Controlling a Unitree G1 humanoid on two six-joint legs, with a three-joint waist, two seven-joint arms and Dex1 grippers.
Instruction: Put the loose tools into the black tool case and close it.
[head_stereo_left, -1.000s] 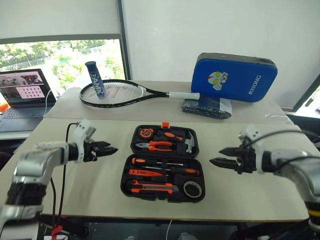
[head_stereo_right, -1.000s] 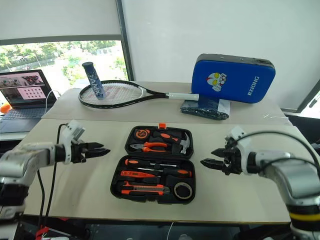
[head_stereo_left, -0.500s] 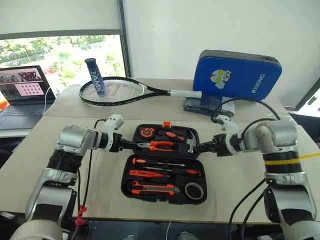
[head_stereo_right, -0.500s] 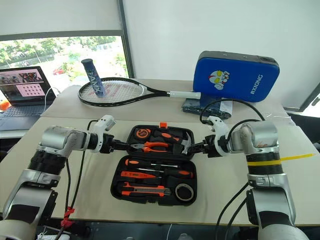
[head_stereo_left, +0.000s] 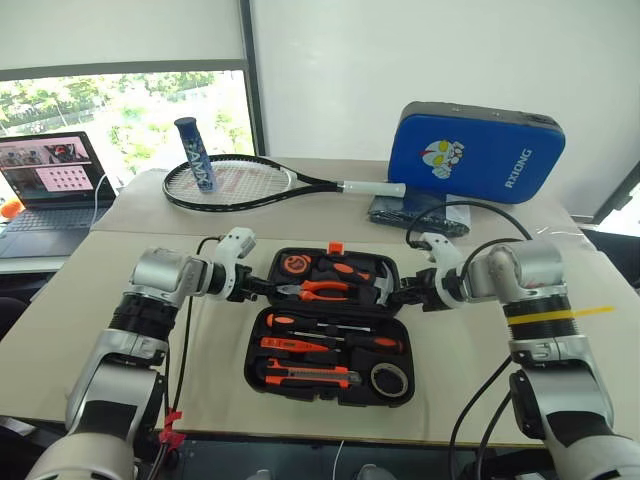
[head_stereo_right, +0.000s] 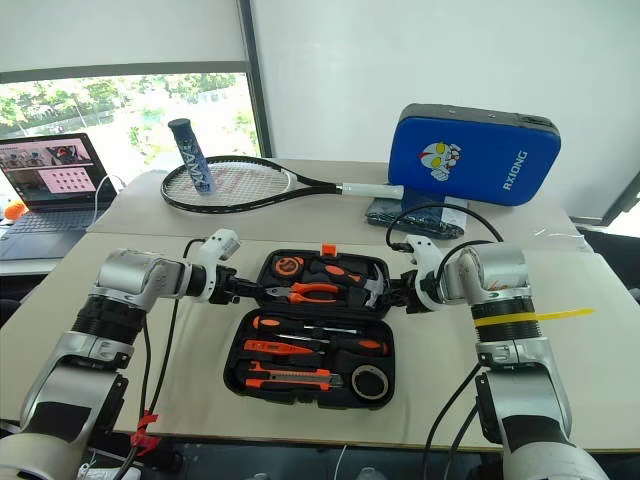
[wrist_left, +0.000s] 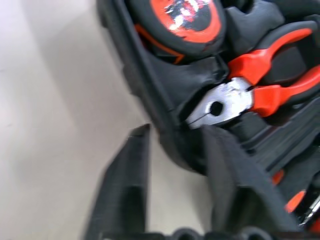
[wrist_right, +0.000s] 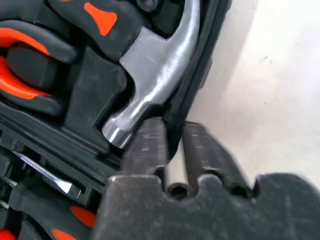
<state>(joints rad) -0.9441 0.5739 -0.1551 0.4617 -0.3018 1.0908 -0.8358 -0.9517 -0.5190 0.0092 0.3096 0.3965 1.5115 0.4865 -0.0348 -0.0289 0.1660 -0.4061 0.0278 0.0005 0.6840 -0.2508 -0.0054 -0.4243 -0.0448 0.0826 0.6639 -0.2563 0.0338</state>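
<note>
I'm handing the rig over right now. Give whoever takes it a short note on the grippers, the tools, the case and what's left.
Left gripper: fingers astride the left wall of the black tool case's far half.
Right gripper: shut on that half's right wall, beside the hammer.
Case lies open on the table. Screwdrivers, utility knife and tape roll sit in the near half; pliers and tape measure in the far half.
Done: no tool lies loose on the table.
Left: fold the far half over and latch it.

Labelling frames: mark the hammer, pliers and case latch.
hammer (wrist_right: 157, 70): right wrist view, on the steel head.
pliers (wrist_left: 225, 102): left wrist view, on the steel joint.
case latch (head_stereo_left: 333, 247): left eye view, on the orange tab.
</note>
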